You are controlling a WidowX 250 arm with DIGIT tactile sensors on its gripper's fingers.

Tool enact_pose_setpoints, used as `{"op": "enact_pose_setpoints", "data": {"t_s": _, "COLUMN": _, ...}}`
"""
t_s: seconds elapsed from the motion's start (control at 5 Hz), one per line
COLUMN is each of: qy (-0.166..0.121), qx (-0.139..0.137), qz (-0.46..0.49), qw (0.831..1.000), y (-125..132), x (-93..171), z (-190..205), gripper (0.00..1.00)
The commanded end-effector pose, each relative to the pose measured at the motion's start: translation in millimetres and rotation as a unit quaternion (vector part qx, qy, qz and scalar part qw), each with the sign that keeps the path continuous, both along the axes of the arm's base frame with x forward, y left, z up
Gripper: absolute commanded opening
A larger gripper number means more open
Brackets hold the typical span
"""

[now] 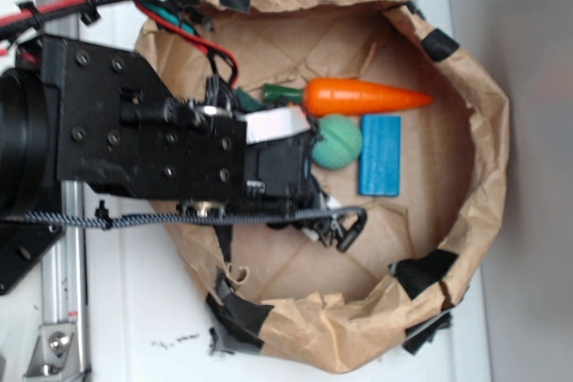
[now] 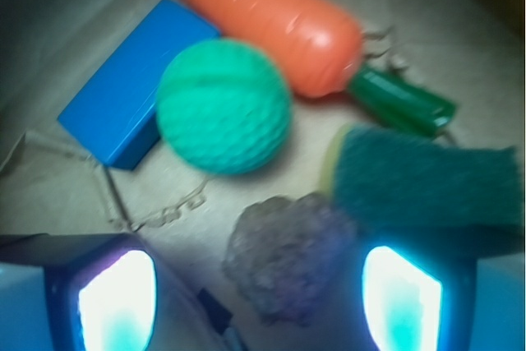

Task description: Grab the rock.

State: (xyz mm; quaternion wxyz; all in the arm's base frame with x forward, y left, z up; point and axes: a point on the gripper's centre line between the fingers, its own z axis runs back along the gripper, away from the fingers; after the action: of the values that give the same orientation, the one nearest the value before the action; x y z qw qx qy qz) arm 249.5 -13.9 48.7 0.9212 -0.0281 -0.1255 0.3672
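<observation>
The rock [image 2: 288, 256], a rough brown-grey lump, lies on the brown paper floor in the wrist view, between my two bright fingertips and nearer the right one. My gripper [image 2: 259, 297] stands open around it, with a gap on each side and nothing held. In the exterior view the arm and gripper [image 1: 309, 172] cover the rock, so it is hidden there.
A textured green ball [image 2: 223, 107] [image 1: 337, 141], a blue block [image 2: 127, 94] [image 1: 380, 155] and an orange toy carrot [image 2: 271, 22] [image 1: 363, 96] lie just beyond the rock. A green-and-yellow sponge [image 2: 423, 182] touches its right side. Crumpled paper walls [image 1: 488, 158] ring the area.
</observation>
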Motion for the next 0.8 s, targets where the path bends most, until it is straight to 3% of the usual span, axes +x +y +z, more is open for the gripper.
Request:
{"op": "enact_pose_setpoints", "data": {"t_s": 0.0, "qy": 0.016, "qx": 0.023, "qz": -0.007, "qw": 1.0, "y": 8.9, "x": 12.4, "z": -19.7, "gripper": 1.0}}
{"op": "enact_pose_setpoints", "data": {"t_s": 0.2, "qy": 0.034, "qx": 0.033, "qz": -0.004, "qw": 0.999, "y": 10.2, "x": 5.0, "z": -23.8, "gripper": 0.0}}
{"op": "enact_pose_setpoints", "data": {"t_s": 0.4, "qy": 0.014, "qx": 0.045, "qz": -0.014, "qw": 0.999, "y": 18.5, "x": 1.9, "z": -9.0, "gripper": 0.0}}
{"op": "enact_pose_setpoints", "data": {"t_s": 0.6, "qy": -0.032, "qx": 0.064, "qz": -0.025, "qw": 0.997, "y": 35.8, "x": 5.0, "z": 20.8, "gripper": 0.0}}
